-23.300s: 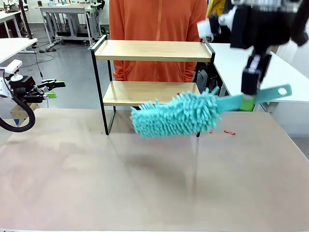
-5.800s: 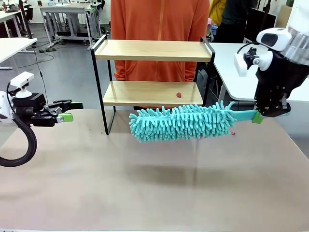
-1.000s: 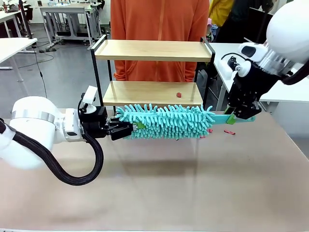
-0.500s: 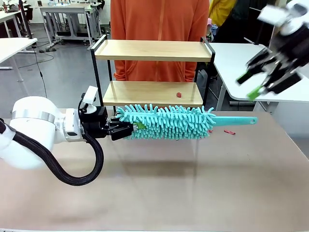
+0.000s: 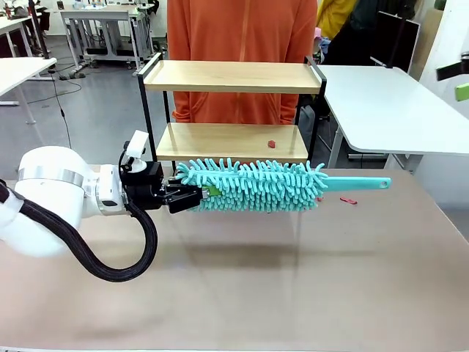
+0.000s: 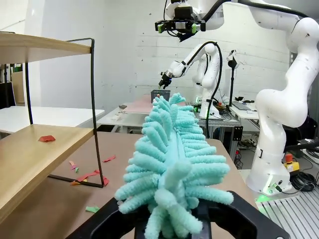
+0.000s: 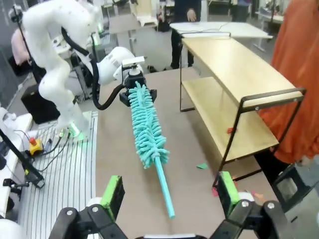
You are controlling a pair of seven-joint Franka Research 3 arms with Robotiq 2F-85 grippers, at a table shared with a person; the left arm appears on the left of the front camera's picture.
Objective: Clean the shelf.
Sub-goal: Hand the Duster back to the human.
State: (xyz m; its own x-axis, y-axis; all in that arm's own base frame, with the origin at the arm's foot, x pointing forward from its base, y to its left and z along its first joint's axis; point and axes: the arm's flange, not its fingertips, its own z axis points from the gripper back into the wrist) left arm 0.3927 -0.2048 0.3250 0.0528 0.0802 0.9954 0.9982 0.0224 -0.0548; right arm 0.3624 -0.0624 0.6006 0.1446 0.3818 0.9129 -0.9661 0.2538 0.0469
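Shelf [image 5: 233, 76]: two pale wood boards, matt with faint grain, in thin black metal frame, satin finish. Duster [image 5: 253, 185], centre frame: teal chenille cloth, shaggy noodle pile; its handle smooth teal plastic, slightly glossy. Counter [image 5: 242, 293], lower frame: tan-brown top, matt, lightly blotched. Left gripper [image 5: 192, 196]: black matt plastic body; arm shell behind it glossy white plastic with a brushed metal ring. Right gripper [image 7: 169, 194], bottom edge of the right wrist view: green pads [image 7: 112, 195] look rubbery, matt. Person's top [image 5: 242, 29]: orange knit cloth, matt.
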